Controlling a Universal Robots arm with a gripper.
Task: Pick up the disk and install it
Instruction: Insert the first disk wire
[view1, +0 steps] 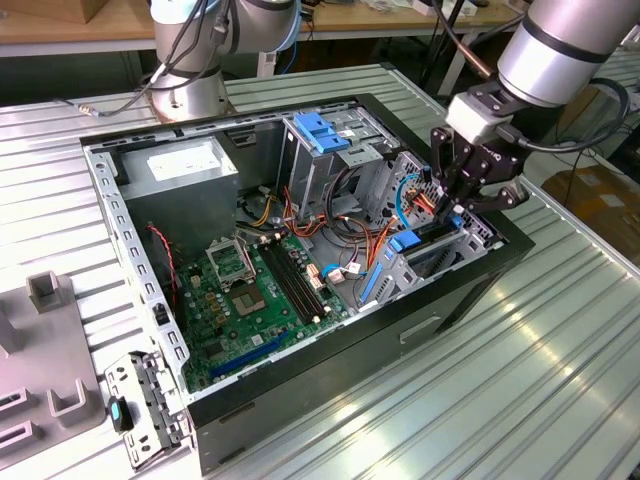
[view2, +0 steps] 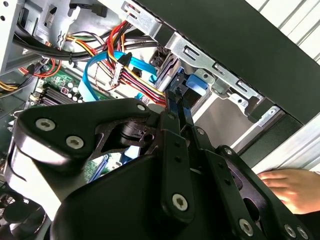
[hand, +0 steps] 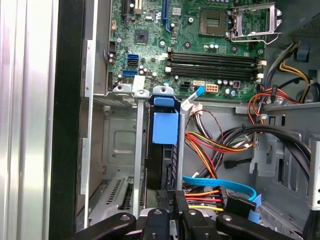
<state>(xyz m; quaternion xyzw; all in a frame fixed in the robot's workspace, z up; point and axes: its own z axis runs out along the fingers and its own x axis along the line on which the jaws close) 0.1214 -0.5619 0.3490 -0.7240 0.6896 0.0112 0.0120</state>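
- The black pincer hangs low in the open computer case, fingers nearly together, pinching the edge of the black, blue-railed disk.
- Disk stands edgewise below it in its bay, so it slides between the guides.

Silver-grey cylindrical robot arm, black cable alongside; black metal linkage tool with silver screw heads, white wrist block.

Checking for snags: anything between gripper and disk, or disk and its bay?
Nothing visible. In the first wrist view the disk stands on edge inside the metal bay, the gripper at its end. The red, yellow and blue cables run beside the gripper, not across the slot.
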